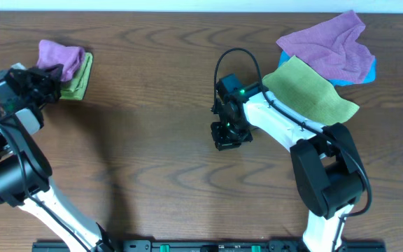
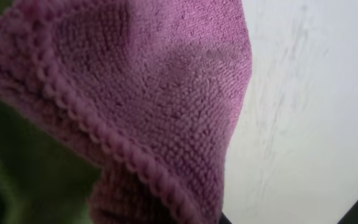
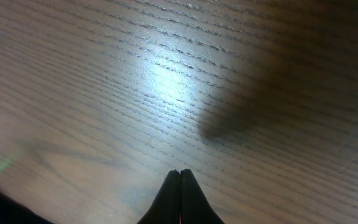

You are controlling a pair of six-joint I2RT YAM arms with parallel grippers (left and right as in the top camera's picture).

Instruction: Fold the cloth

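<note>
The cloth, purple-mauve, lies bunched on a yellow-green cloth at the table's far left. My left gripper is right against its near edge. In the left wrist view the cloth fills most of the frame and hides the fingers, so I cannot tell whether they are open or shut. My right gripper hovers over bare table at the middle. Its fingers are shut together with nothing between them.
A rumpled purple cloth lies on a blue thing at the far right. A flat yellow-green cloth lies just in front of it, beside my right arm. The table is dark wood.
</note>
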